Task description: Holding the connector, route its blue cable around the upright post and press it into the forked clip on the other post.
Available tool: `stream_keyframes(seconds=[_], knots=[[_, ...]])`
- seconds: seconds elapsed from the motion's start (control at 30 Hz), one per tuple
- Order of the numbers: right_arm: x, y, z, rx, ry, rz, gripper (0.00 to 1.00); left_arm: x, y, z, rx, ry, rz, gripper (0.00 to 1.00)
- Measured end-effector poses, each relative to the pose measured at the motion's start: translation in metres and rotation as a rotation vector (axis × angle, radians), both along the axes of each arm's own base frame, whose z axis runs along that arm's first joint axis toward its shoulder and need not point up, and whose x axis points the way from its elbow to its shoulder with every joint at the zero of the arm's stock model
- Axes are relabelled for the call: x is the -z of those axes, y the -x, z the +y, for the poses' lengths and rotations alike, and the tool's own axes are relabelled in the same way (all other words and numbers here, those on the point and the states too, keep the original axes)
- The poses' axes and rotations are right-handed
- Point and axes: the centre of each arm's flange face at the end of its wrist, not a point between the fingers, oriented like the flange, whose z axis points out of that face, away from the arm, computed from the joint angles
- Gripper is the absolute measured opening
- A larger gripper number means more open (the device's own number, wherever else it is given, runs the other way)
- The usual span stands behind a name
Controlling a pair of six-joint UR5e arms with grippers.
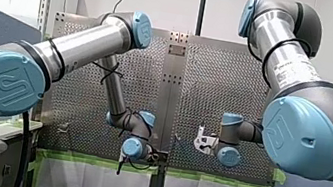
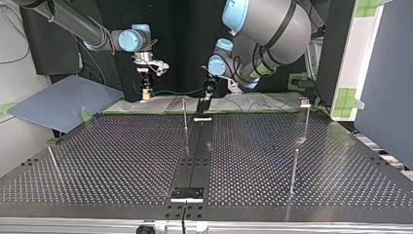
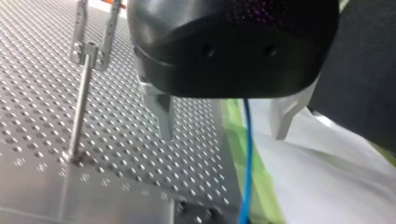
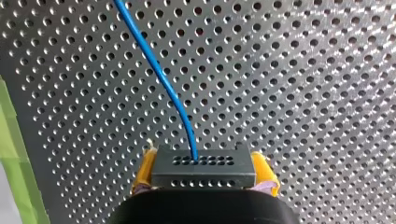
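- The dark grey, rectangular plastic connector point(image 4: 204, 163), its face dotted with two rows of small holes, is clenched between the yellow pads point(image 4: 263, 171) of my right end effector point(image 4: 204, 175), above the worktop's edge nearest the arms.
- A thin, glossy blue cable point(image 4: 156, 70) leaves the connector's middle and curves away over the perforated metal worktop point(image 4: 303, 70).
- In the left wrist view the cable hangs slack, in line with the gap between the spread metal fingers of my left end effector point(image 3: 223, 133), which grasps nothing.
- Beside it stands a slim steel post point(image 3: 79, 112) topped by a two-pronged forked clip point(image 3: 88, 51).
- Routing looks barely begun. I judge it calls for a firm clench, a low sweep around the smooth rod under light tension, and then a straight press down into the fork's slot.
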Motion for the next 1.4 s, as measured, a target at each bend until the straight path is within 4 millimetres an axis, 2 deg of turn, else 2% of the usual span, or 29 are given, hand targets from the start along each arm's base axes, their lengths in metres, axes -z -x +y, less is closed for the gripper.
stream_keyframes(seconds=[0.2,0.4,0.67,0.87,1.23,1.4], knots=[[0.001,-0.002,0.002,-0.012,-0.015,0.006,0.02,-0.004,-0.003,-0.008,0.006,0.08,-0.026,1.0],[0.001,-0.003,0.002,-0.017,-0.019,0.008,0.02,-0.005,-0.005,-0.007,-0.049,0.139,-0.036,1.0],[-0.002,-0.005,-0.006,-0.047,-0.033,-0.005,0.02,-0.006,0.0,-0.008,-0.119,0.2,-0.041,1.0],[-0.004,-0.009,-0.012,-0.091,-0.052,0.01,0.02,-0.009,0.007,-0.02,-0.146,0.258,-0.065,1.0],[0.001,-0.004,-0.012,-0.102,-0.08,0.044,0.02,-0.018,0.014,-0.034,-0.216,0.385,-0.114,1.0],[0.014,0.001,-0.011,-0.09,-0.098,0.063,0.02,-0.02,0.017,-0.039,-0.242,0.428,-0.127,1.0]])
